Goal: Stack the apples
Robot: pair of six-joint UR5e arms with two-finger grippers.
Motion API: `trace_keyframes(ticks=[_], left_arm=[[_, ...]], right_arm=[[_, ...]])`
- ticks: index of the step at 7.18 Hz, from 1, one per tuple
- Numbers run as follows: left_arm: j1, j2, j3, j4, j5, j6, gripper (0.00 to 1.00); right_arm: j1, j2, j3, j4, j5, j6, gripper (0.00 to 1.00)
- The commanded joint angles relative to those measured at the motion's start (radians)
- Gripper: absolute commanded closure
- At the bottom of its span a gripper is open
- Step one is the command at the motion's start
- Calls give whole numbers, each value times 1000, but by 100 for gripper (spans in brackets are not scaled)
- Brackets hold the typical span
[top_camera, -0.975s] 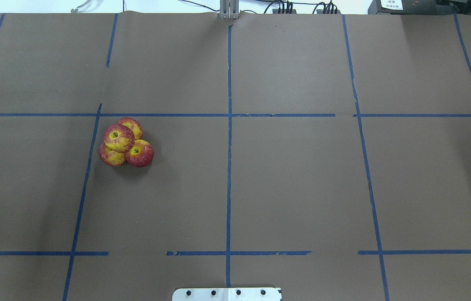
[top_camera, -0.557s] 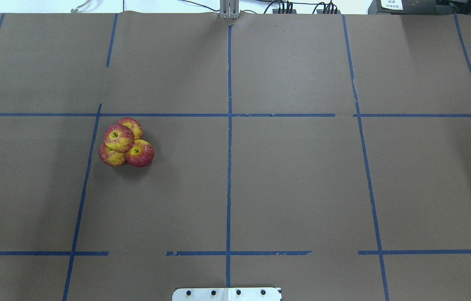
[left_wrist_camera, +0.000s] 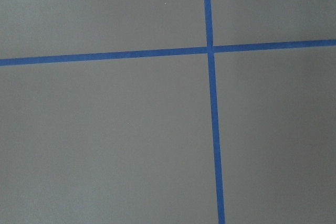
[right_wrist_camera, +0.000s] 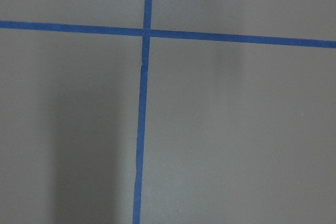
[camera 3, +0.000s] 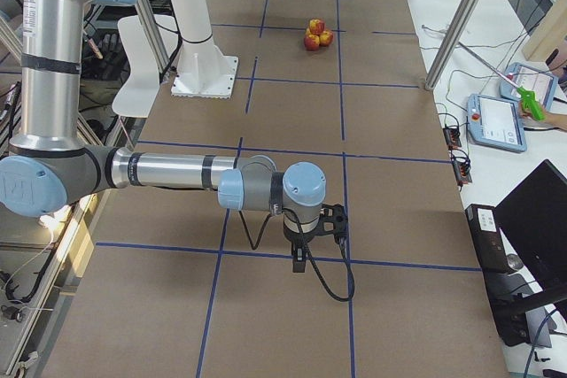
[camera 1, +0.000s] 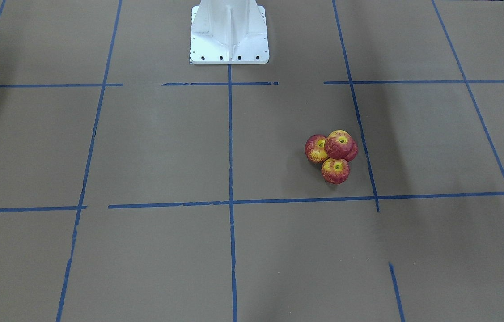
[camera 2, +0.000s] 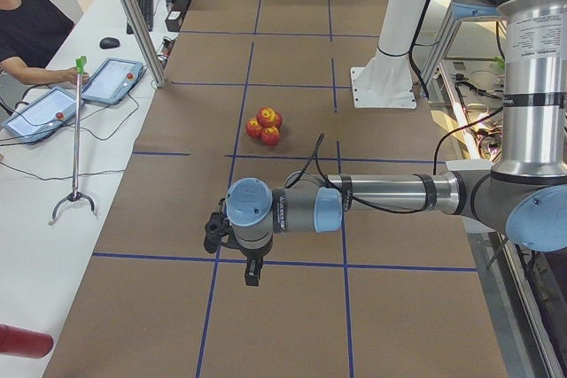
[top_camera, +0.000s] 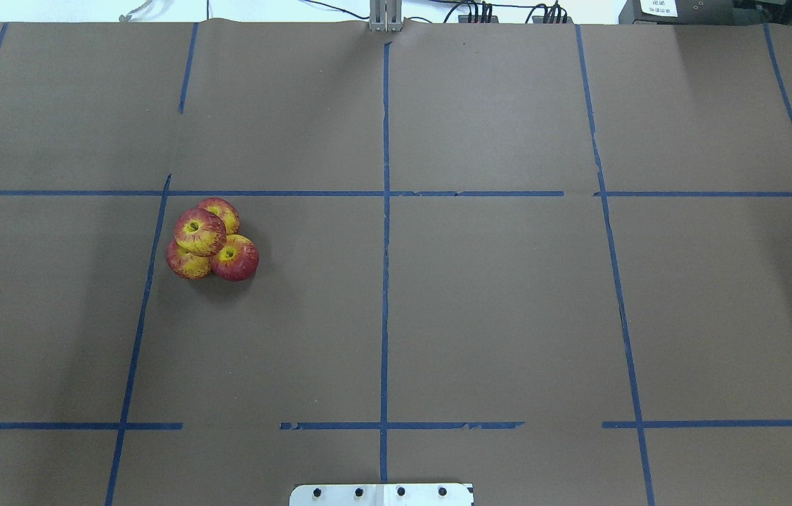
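Hovering nearest the side cameras, left end effector (camera 2: 252, 273) and right end effector (camera 3: 301, 263) show nothing held; how far open, I cannot tell. Farther off on the brown paper-covered desk (top_camera: 480, 295), four small round red-and-yellow apples (top_camera: 211, 240): three touching, one on top. Stack looks done; I'd steer any move wide. One base apple is mostly hidden.

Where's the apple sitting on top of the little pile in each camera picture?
Front-facing: top apple right of centre.
Overhead: top apple left of centre.
Exterior left: top apple upper middle.
Exterior right: top apple near the top edge, middle.
Both wrist views: not in them.
Shared landmark: the blue tape line running close beside that apple.
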Motion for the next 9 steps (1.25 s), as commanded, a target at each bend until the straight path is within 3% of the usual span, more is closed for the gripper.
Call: trace_keyframes(ticks=[1, 9], left_arm=[[0, -1, -1, -1, 2, 1, 0], [3, -4, 3, 12, 2, 0, 0]], right_arm=[[0, 0, 0, 0, -1, 0, 0], [0, 0, 0, 0, -1, 0, 0]])
